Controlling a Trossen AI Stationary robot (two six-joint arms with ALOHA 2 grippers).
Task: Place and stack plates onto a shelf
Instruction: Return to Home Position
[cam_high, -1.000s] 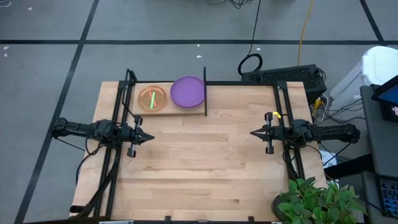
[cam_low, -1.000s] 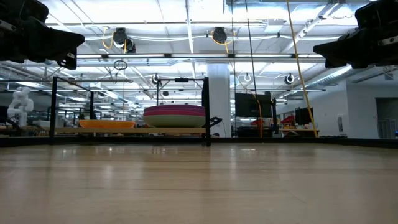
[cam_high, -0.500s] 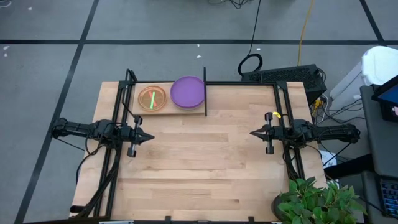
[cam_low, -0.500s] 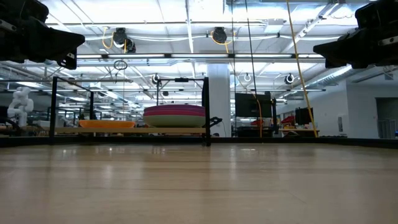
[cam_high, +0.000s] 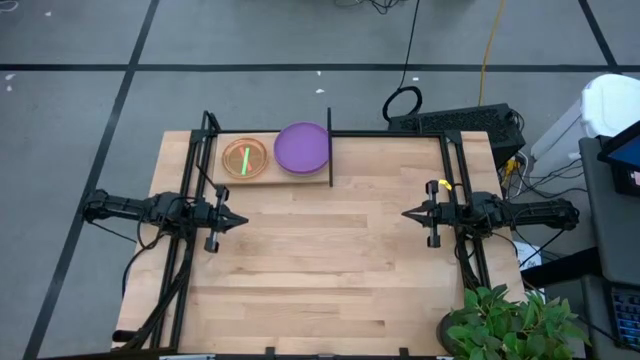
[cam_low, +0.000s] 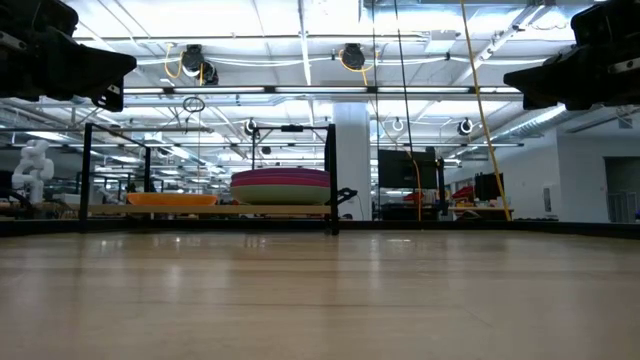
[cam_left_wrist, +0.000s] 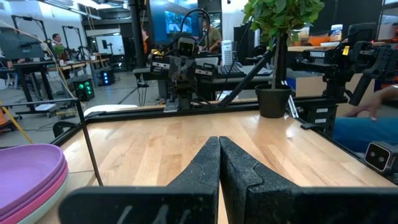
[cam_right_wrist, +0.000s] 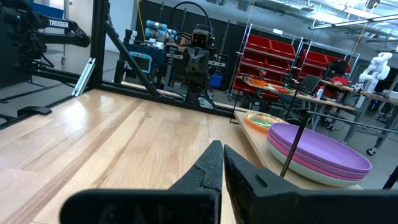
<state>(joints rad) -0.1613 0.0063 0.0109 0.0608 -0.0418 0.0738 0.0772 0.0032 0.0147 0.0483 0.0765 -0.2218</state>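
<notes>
The left claw (cam_high: 240, 221) hangs above the left side of the tabletop (cam_high: 330, 270), pointing toward the middle. Its two fingers are pressed flat together along their length, with no gap and nothing between them, as the left wrist view (cam_left_wrist: 219, 142) shows plainly. The right claw (cam_high: 406, 214) faces it from the right side, well apart, and is likewise closed tight on nothing (cam_right_wrist: 219, 147). Neither claw touches the tabletop or any plate.

The shelf (cam_high: 275, 178) sits at the far left corner of the tabletop, its upright black post (cam_high: 329, 150) at the right end. On the board stand two stacks. Next to the post is the stack of large plates (cam_high: 302, 148), purple on top, magenta under it and a pale teal one at the bottom (cam_right_wrist: 317, 152). To its left, just beside it, lies the stack of small translucent plates (cam_high: 245, 158), orange at the rim with a neon-green streak across the middle. From table height the large stack (cam_low: 282, 186) rises higher than the small one (cam_low: 170, 199)
</notes>
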